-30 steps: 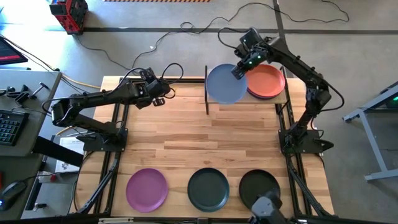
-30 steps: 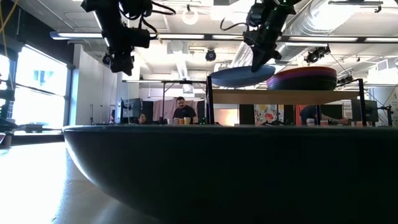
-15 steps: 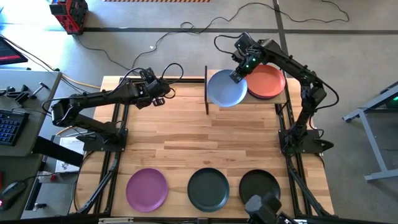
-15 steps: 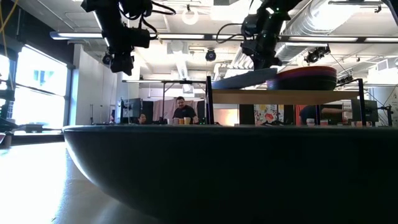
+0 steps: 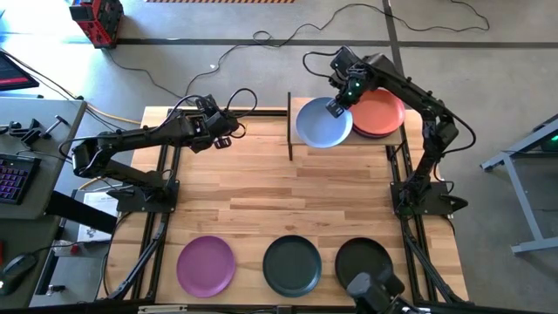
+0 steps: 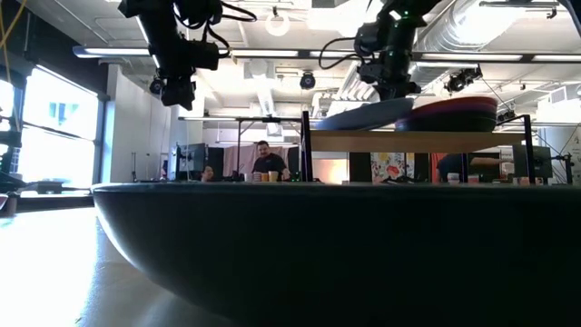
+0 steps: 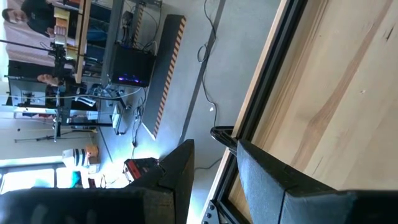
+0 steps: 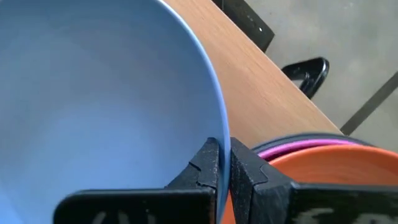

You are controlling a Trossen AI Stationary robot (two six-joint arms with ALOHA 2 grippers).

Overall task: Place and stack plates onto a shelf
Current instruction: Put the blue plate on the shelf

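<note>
A pale blue plate (image 5: 321, 125) hangs tilted over the left half of the shelf (image 5: 344, 148), a light-wood board with dark posts at the table's far edge. My right gripper (image 5: 336, 106) is shut on it. Beside it on the shelf's right half lies a stack with an orange plate (image 5: 381, 112) on top and a purple one (image 8: 292, 148) under it. My left gripper (image 5: 223, 133) hovers open over the table's far left, holding nothing. My right gripper pinches the pale blue plate's rim (image 8: 219, 127) on the side nearest the stack, one finger on the inner face and one on the outer. The fingers (image 8: 208, 167) come steeply from above. The plate tilts, held side high, its far side (image 6: 320, 123) low over the board.
Along the table's near edge lie a purple plate (image 5: 206, 264) and two dark plates (image 5: 292, 264) (image 5: 364, 262); one dark plate (image 6: 318, 245) fills the low view's foreground. A dark shelf post (image 5: 289, 126) stands left of the blue plate. People sit in the room behind.
My right gripper has sunk and tipped more steeply downward, carrying the pale blue plate a little toward the orange stack. The plate, which was nearly level above the shelf, now slopes with its free side lowered toward the board.
</note>
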